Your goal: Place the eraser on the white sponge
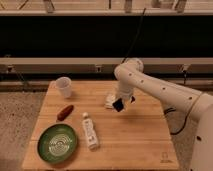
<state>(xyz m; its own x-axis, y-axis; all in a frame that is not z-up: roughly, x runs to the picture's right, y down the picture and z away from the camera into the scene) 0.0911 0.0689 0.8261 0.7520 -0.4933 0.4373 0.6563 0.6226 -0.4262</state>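
Eraser (118,105) in tool (120,103) above wooden table (142,142).

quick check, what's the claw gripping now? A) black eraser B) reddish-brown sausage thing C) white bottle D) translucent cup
A: the claw, over the wooden table just right of the white sponge, is shut on the black eraser.

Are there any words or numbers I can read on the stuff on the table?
Nothing here can be read.
The small mark at the table's corner: too small to read.
The white bottle: any label is too blurred.
The hand, beside the white sponge, holds the eraser: no writing shows.
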